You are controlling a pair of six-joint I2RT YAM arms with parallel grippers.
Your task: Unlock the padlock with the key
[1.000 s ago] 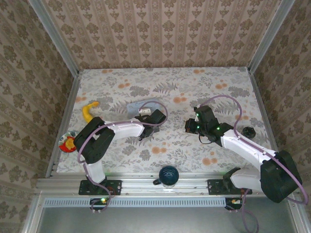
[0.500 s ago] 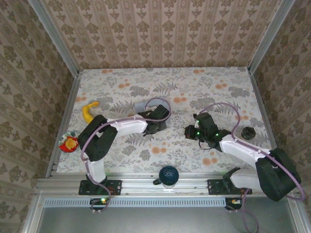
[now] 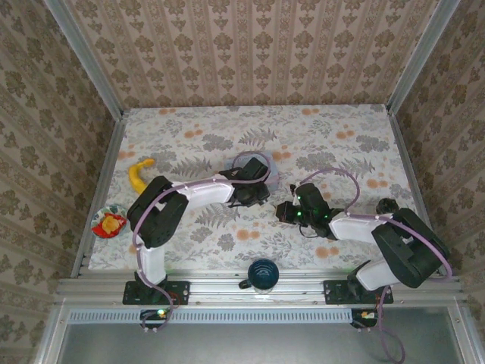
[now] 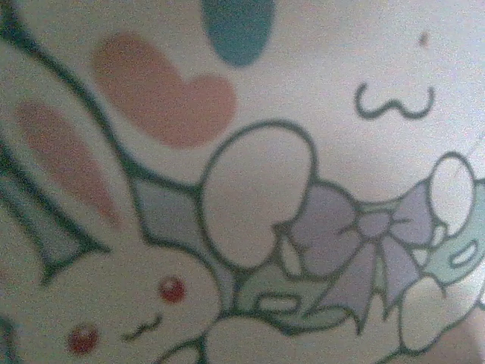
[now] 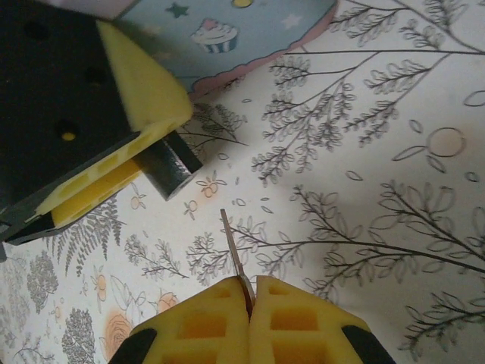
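Bringing key to lock seems the step in hand. The right gripper [image 5: 248, 292] is pinched shut on the key [image 5: 232, 246], its thin blade poking outward. The left gripper [image 5: 155, 136] clamps the dark padlock [image 5: 171, 168] between yellow pads, just near of the blue tin [image 5: 227, 30]. The padlock lies left and far of the blade tip, close but apart (keyhole not discernible), so the next move calls for aligning blade with keyway.

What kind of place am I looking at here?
Likely a robot lab's test booth, dressed homely: two white-and-black robot arms bolted to a silver aluminium rail, patterned brown wallpaper panels boxing in a floral-print table.
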